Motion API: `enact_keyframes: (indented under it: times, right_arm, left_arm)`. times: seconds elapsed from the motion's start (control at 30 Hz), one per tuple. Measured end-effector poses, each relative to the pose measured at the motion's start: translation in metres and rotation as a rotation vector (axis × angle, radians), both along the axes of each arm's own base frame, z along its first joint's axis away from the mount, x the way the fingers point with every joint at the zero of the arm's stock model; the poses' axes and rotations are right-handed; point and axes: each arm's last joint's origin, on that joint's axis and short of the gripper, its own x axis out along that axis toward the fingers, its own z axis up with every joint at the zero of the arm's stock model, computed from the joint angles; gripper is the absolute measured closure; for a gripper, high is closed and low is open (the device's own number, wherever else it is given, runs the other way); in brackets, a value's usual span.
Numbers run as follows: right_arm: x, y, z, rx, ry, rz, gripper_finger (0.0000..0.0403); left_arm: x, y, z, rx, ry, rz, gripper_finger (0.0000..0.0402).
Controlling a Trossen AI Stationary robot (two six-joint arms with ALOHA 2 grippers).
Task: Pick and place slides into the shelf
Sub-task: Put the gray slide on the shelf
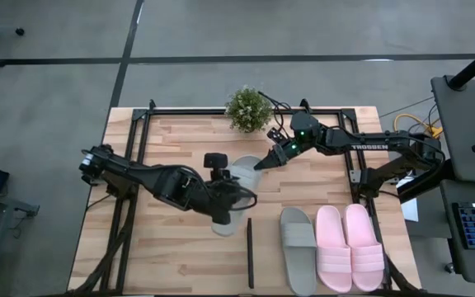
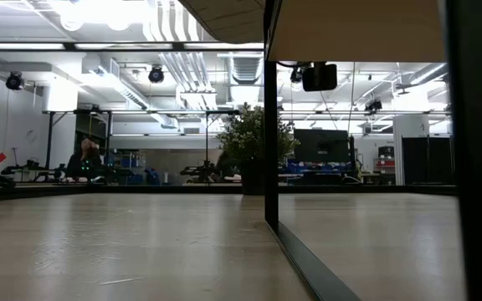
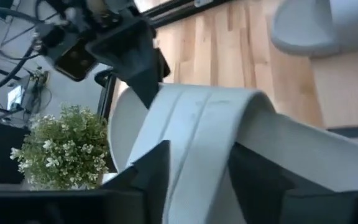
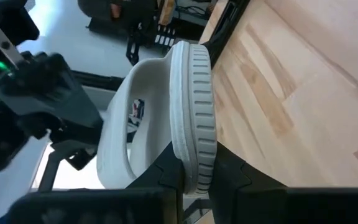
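A grey-green slide (image 1: 236, 194) hangs above the table's middle between my two arms, roughly level, sole down. My right gripper (image 1: 264, 162) is shut on its far end. My left gripper (image 1: 225, 206) is at the slide's near part. Its fingers stand apart, and the strap (image 3: 207, 130) runs between them. Another grey-green slide (image 1: 298, 246) and the pale pink pair (image 1: 349, 246) lie flat, sole down and side by side, on the shelf (image 1: 266, 260) at the near right. The low view shows neither gripper. My left gripper has one finger (image 3: 154, 171) on each side of the slide's strap, close against it; whether they touch it I cannot tell. My right gripper pinches the slide's ribbed sole rim (image 4: 196, 146) at its far end, one finger on each face of the sole. The fingers reach in almost level from the table's far right. The slide is roughly level, clear of the table.
A small potted plant (image 1: 247, 107) stands at the table's far edge, just behind the grippers. Black frame rails (image 1: 143, 140) run along the left and right sides. A thin black strip (image 1: 249, 252) edges the shelf. Bare planks lie at the near left.
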Motion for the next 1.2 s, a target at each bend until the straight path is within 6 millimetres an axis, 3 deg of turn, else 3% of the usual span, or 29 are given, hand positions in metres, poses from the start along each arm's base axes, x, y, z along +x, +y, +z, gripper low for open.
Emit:
enact_keyframes:
  times: [0.17,0.33,0.7,1.2]
  right_arm:
    - [0.000,0.000,0.000,0.015,0.006,0.005,0.0367]
    - [-0.001,0.002,0.000,0.032,0.006,0.061,0.0368]
    - [-0.003,0.003,0.002,0.035,-0.009,0.111,0.0368]
    - [-0.025,0.036,0.021,0.011,-0.012,0.282,0.0369]
  left_arm:
    - [-0.006,0.003,0.018,-0.069,-0.094,0.047,0.0192]
    - [-0.017,0.008,0.039,-0.183,-0.213,0.122,0.0157]
    - [-0.035,0.015,0.080,-0.400,-0.543,0.178,0.0153]
    - [-0.030,0.014,0.073,-0.431,-0.556,0.201,0.0152]
